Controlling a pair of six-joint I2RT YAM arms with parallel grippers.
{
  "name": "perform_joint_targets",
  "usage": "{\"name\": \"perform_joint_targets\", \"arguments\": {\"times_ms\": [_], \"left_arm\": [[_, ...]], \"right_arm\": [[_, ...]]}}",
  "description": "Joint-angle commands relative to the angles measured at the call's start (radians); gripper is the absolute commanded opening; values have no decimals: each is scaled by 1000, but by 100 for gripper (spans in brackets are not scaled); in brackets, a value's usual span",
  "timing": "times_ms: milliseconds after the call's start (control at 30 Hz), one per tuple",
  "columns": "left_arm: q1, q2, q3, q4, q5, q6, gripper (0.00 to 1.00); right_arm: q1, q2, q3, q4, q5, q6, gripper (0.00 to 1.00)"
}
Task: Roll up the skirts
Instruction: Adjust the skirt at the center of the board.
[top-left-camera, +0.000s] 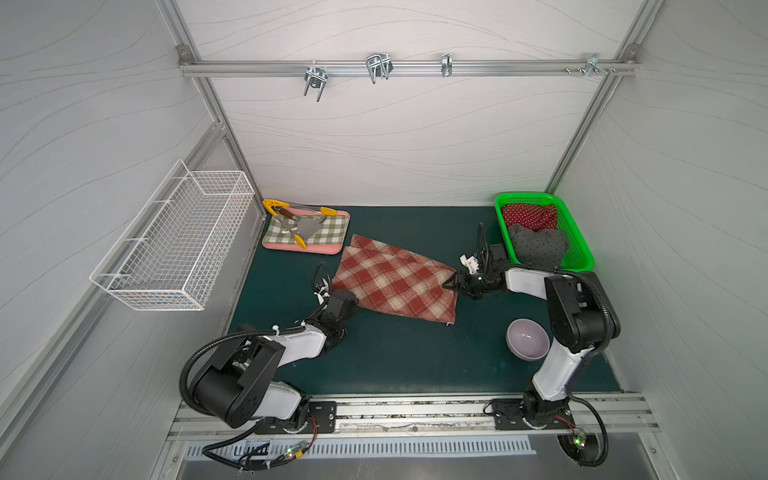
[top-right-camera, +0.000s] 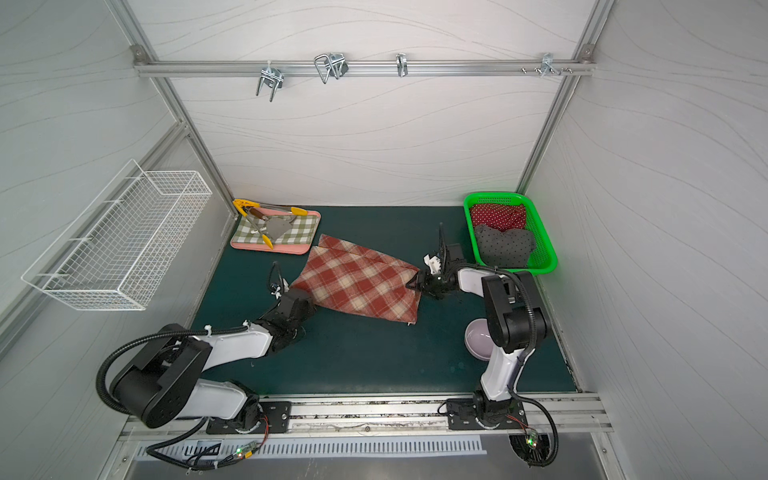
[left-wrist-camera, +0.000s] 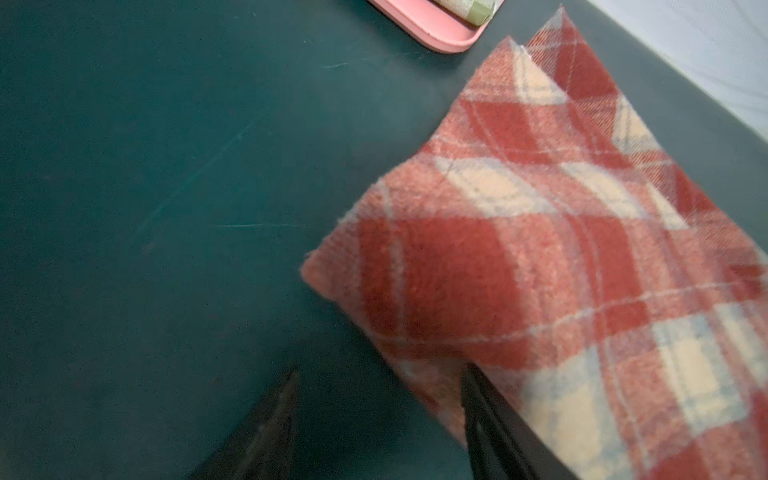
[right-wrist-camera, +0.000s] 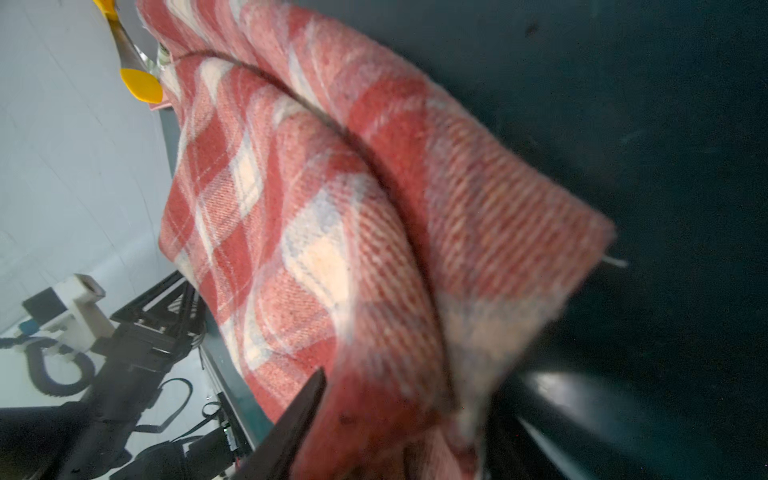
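The rust-red and cream plaid skirt (top-left-camera: 395, 282) (top-right-camera: 357, 282) lies spread flat in the middle of the dark green table. My right gripper (top-left-camera: 455, 284) (right-wrist-camera: 419, 374) is at its right corner, open around a bunched fold of the plaid skirt (right-wrist-camera: 332, 208), which lifts slightly there. My left gripper (left-wrist-camera: 380, 370) is at the skirt's left corner (left-wrist-camera: 540, 249), jaws apart: one finger lies over the fabric edge, the other over bare table. In both top views the left wrist hides those fingers. A red white-dotted bundle (top-left-camera: 530, 216) and a grey black-dotted bundle (top-left-camera: 538, 245) lie in the green basket (top-left-camera: 579, 245).
A pink-rimmed checked mat (top-left-camera: 332, 232) with yellow-tipped tongs (top-left-camera: 291, 208) sits at the back left, close to the skirt's far corner. A lilac bowl (top-left-camera: 528, 338) stands beside the right arm. A white wire basket (top-left-camera: 174, 249) hangs on the left wall.
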Motion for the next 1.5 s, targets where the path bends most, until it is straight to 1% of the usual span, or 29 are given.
{"name": "perform_joint_targets", "arguments": {"times_ms": [0,33,67,100,200,333,433,467,500,533,567,600,667,767,867,933,967,1000,1033,1067,1133,1167,1233,1267,1300,1333,1367,1467], "left_arm": [[13,88,62,136,27,19,30],[16,120,80,149,38,25,20],[19,162,102,165,52,32,14],[21,200,128,173,56,39,10],[28,297,207,197,77,67,5],[42,375,317,194,98,120,3],[49,429,421,178,118,165,4],[53,458,474,155,148,188,5],[67,497,568,10,200,164,4],[76,533,643,-68,252,162,2],[82,571,703,-99,314,158,1],[85,595,735,-81,358,147,1],[81,600,741,-19,365,136,2],[81,612,778,-19,368,148,4],[82,634,837,-22,360,212,5],[87,632,872,-38,365,251,6],[90,622,883,-43,373,271,7],[94,600,887,-49,377,287,9],[96,573,883,-58,378,301,11],[98,533,877,-71,375,317,15],[99,440,846,-94,370,354,29],[98,381,826,-109,365,372,34],[91,273,784,-168,341,406,37],[78,211,756,-189,313,437,39],[63,161,726,-197,289,472,40],[38,110,696,-206,259,516,40],[8,63,677,-225,233,566,41],[-90,-25,641,-302,195,718,41]], "right_arm": [[-7,14,14,-1,-9,1,17],[-8,8,11,-5,-2,-1,7],[-6,1,4,-4,7,0,3],[-6,-8,-5,-6,11,3,3],[-6,-60,-45,-16,28,5,0],[-6,-199,-166,-21,60,24,0],[7,-317,-290,3,68,74,0],[23,-353,-336,14,69,102,0],[49,-386,-377,28,82,132,0],[80,-417,-413,48,92,165,0],[119,-447,-449,73,101,211,0],[167,-468,-478,93,110,254,0],[247,-506,-519,119,148,334,0],[336,-545,-582,191,200,458,0],[435,-531,-634,331,252,590,0],[486,-488,-643,428,276,640,1],[503,-460,-637,462,280,658,4],[508,-429,-634,507,274,673,9],[508,-403,-633,550,261,684,18],[510,-375,-630,591,241,694,33],[511,-351,-610,602,199,667,57],[515,-362,-598,565,184,635,65],[520,-433,-562,404,190,545,77],[519,-491,-544,304,204,497,80],[518,-547,-533,223,221,459,87],[518,-613,-523,143,240,427,97],[517,-694,-518,69,256,403,99],[514,-912,-505,-151,309,372,99]]}}
